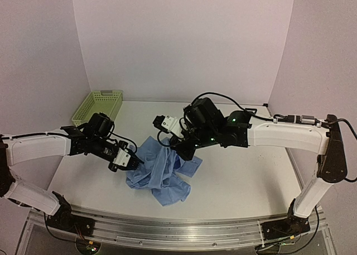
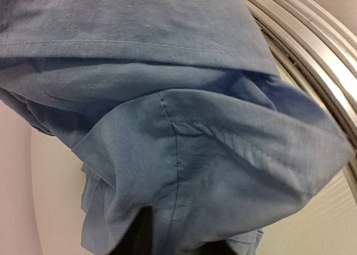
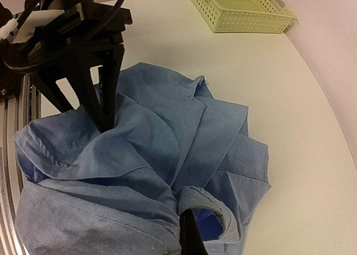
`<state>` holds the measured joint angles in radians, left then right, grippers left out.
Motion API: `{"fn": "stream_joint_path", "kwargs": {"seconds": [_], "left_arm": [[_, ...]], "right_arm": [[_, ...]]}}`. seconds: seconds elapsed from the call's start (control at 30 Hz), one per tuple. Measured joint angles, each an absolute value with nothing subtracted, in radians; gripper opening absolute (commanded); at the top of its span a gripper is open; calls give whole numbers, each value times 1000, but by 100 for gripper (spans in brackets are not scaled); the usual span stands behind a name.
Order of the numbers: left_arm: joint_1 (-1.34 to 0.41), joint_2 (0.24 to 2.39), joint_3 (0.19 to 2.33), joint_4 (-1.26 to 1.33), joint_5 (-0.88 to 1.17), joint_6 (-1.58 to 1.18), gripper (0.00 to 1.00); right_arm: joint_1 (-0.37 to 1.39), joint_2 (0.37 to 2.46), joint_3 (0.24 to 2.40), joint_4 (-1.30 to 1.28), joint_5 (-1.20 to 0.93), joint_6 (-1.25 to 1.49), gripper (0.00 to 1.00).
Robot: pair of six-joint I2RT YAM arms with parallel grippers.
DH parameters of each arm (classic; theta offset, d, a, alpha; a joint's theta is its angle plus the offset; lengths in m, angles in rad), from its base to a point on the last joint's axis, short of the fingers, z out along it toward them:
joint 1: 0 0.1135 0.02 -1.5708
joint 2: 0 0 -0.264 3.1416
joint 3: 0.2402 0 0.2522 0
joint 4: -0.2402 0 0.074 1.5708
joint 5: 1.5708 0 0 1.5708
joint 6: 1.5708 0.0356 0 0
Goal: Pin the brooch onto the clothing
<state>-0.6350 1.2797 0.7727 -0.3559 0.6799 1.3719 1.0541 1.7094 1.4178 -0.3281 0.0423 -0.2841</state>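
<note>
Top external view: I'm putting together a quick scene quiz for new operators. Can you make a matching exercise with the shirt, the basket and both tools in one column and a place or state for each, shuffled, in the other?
Things:
1. shirt
2. basket
3. left tool
4. right tool

Places or states:
A. at the shirt's far edge, shut
B. in the table's far left corner
C. crumpled mid-table, light blue
D. pinching a fold on the shirt's left side

Pairs: 1-C, 2-B, 3-D, 4-A
</note>
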Motion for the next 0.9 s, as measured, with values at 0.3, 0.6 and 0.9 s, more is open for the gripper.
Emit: {"fn": "stream_joint_path", "kwargs": {"seconds": [0.3,0.6,0.9], "left_arm": [[-562,1403,1054,-328,562,994,0],[-337,1600,1797,-264,505,559,0],[-388,1487,2067,-209,541,475,0]], "right_arm": [[952,1704,1514,-345,98,-209,0],[876,1733,2074,-340,199,-267,0],[896,1773,2411,-289,64,-350,0]]}}
